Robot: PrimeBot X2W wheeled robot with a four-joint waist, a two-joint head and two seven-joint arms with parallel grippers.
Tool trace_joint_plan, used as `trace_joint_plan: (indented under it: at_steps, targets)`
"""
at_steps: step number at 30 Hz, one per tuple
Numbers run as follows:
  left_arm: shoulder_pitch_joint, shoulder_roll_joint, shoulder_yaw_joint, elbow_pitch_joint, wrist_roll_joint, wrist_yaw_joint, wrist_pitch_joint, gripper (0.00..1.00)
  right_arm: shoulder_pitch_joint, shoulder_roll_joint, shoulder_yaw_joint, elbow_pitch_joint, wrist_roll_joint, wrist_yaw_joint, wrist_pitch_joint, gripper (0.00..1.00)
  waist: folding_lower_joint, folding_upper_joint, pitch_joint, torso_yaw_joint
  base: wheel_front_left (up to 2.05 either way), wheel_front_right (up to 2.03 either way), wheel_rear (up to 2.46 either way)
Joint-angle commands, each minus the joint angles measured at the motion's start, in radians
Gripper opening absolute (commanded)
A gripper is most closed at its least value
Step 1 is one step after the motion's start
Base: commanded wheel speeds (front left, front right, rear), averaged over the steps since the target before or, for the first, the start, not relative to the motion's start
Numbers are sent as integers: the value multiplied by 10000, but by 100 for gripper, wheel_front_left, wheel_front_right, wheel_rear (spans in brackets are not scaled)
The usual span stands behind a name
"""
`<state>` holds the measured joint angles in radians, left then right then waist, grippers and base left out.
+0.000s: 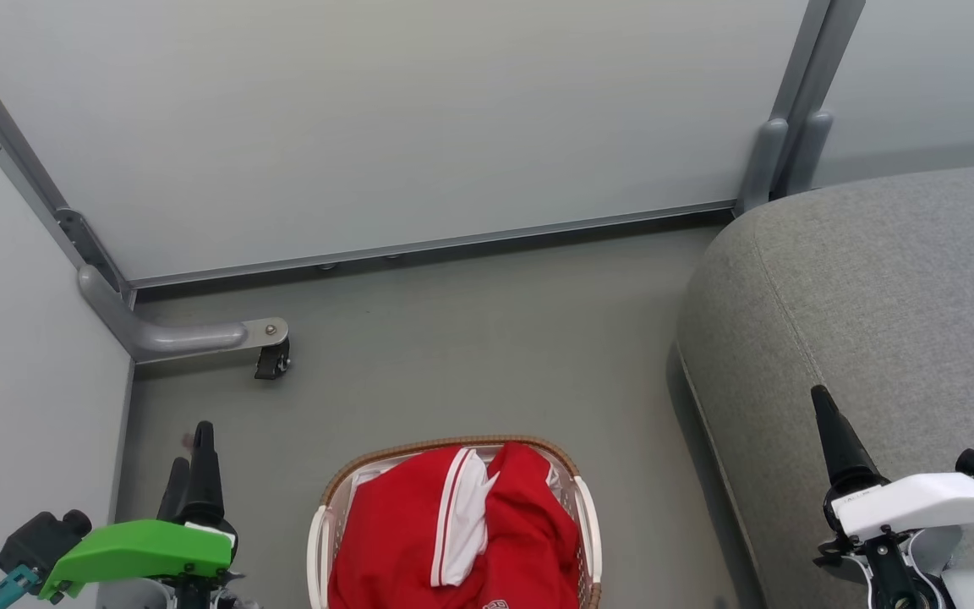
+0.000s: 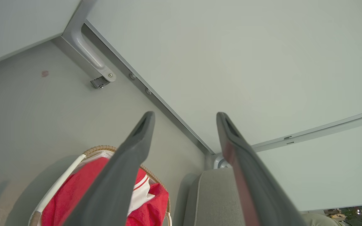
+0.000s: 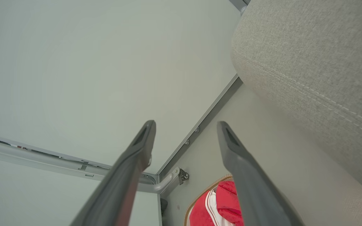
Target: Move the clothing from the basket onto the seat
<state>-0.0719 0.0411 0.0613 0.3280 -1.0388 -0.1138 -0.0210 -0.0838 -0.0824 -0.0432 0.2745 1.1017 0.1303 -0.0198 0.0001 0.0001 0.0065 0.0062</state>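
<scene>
The basket (image 1: 453,443), white with a brown woven rim, stands on the floor at the bottom centre of the head view. The red clothing (image 1: 394,541) with white panels fills it. The grey seat (image 1: 876,296) rises to the right of the basket. My left gripper (image 1: 190,446) hovers left of the basket, open, with nothing between its fingers. My right gripper (image 1: 821,402) is over the seat's front part, also open and holding nothing. In the left wrist view the open left gripper (image 2: 185,116) frames the basket (image 2: 101,148), clothing (image 2: 71,197) and seat (image 2: 212,194).
Pale partition panels close off the back and left. A curved metal foot with a small black caster (image 1: 271,359) juts onto the grey floor (image 1: 470,338) at the left. A second panel post (image 1: 770,161) stands by the seat's far corner.
</scene>
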Motion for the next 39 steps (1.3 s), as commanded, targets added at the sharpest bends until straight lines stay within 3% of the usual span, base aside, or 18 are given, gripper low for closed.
trace_joint_plan:
  at_steps: [1,19,39]
  targets:
    - [-289,91,-39,-122,421,36,-111,100,-250,-114,10,-179,-373,3,-122,100,0,-1,-3,5,0,0,0]
    - [-412,146,-354,-114,3100,111,-730,100,-443,-245,293,-380,-2997,4,-739,100,0,-1,-9,56,0,0,0]
    - [-575,162,-637,407,5375,286,-1296,100,-606,-277,676,-199,-5380,4,-1312,100,0,-1,-6,97,0,0,0]
